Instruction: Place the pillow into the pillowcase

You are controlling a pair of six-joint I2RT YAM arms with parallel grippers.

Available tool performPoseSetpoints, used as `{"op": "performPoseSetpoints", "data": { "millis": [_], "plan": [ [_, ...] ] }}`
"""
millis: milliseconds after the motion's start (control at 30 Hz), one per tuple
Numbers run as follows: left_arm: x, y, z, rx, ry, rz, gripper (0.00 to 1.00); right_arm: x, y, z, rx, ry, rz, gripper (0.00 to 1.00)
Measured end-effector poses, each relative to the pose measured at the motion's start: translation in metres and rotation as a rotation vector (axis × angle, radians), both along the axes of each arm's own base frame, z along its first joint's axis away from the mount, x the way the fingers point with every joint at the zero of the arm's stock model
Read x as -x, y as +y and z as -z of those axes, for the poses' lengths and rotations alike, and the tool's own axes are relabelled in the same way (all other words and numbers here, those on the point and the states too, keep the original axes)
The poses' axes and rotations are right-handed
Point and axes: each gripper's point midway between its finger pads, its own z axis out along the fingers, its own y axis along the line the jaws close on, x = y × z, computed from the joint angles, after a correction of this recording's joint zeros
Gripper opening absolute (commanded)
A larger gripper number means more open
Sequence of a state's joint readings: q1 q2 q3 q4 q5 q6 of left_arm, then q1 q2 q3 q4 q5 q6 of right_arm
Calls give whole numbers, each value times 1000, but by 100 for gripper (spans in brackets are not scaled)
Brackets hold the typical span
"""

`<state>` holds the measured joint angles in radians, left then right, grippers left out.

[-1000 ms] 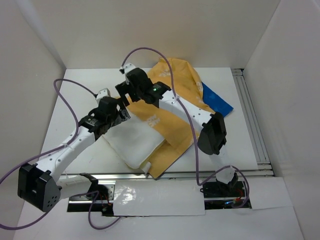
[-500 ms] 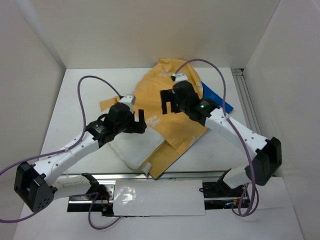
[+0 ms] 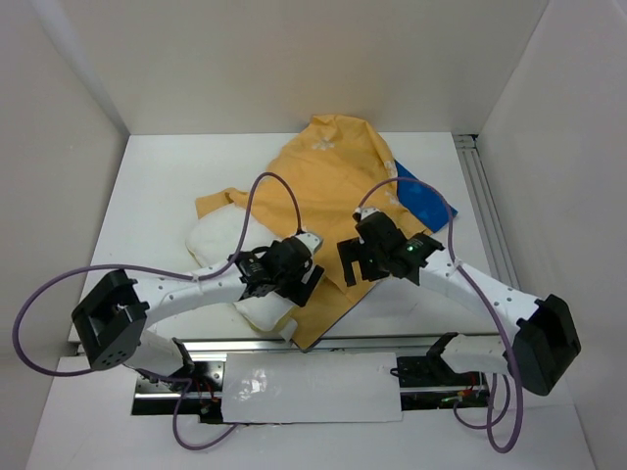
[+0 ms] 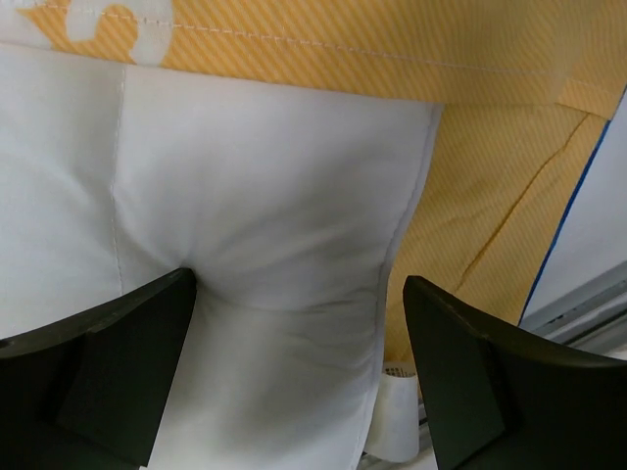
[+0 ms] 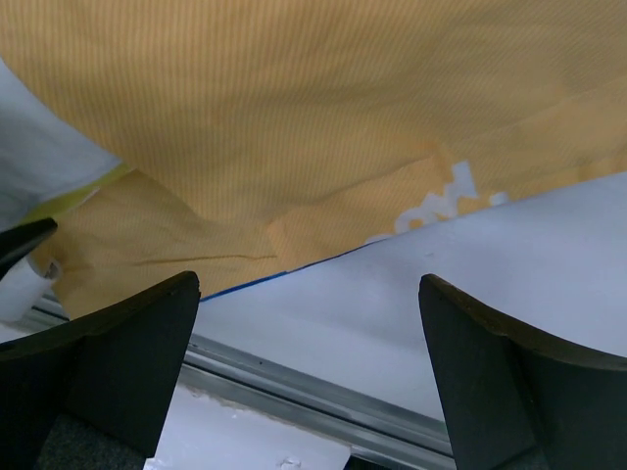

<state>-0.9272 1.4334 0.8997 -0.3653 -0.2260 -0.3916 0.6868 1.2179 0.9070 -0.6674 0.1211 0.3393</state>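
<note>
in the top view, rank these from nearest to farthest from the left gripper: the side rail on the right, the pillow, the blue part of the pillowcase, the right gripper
From the left gripper:
1. pillow, its near corner directly beneath the gripper.
2. right gripper, just to its right.
3. blue part of the pillowcase, farther right and toward the back.
4. side rail, along the far right edge.

This is a robotics lab test cell. Plain white panels [image 3: 294, 59] box in the white desk [image 3: 157, 186] around the left pincer [image 3: 306, 284] and right pincer [image 3: 355, 266]. Purple cables [image 3: 269, 175] loop behind them, and an aluminium rail [image 3: 493, 230] runs right of the right pincer.
</note>
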Motion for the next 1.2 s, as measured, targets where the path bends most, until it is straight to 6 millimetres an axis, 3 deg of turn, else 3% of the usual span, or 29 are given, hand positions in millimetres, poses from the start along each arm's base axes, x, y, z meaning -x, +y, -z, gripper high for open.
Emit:
{"op": "performPoseSetpoints", "data": {
  "millis": [100,233,267,333,600,700,867,900,1067,1200],
  "plan": [
    [-2,0,5,-21,-1,-10,92,13,1,14,-13,34,-21,100],
    [-6,2,15,-53,5,-35,44,23,1,39,3,90,-39,100],
    [-7,2,16,-57,6,-42,24,23,2,46,14,102,-42,100],
    [-10,-1,16,-51,6,-57,0,24,3,59,36,127,-47,100],
    [-10,-3,16,-31,18,-92,0,16,14,81,18,105,-61,100],
    [-10,-3,12,-21,16,-101,0,14,15,88,23,107,-53,84],
    [-9,-6,2,10,11,-91,0,13,14,97,30,111,-38,8],
    [-9,-9,-1,23,12,-84,0,13,15,97,26,110,-37,0],
    [-12,-23,-19,68,12,-65,0,12,22,77,-14,82,-49,0],
    [-27,-44,-40,92,8,-65,0,-1,46,22,-101,-9,-104,0]
  ]
}}
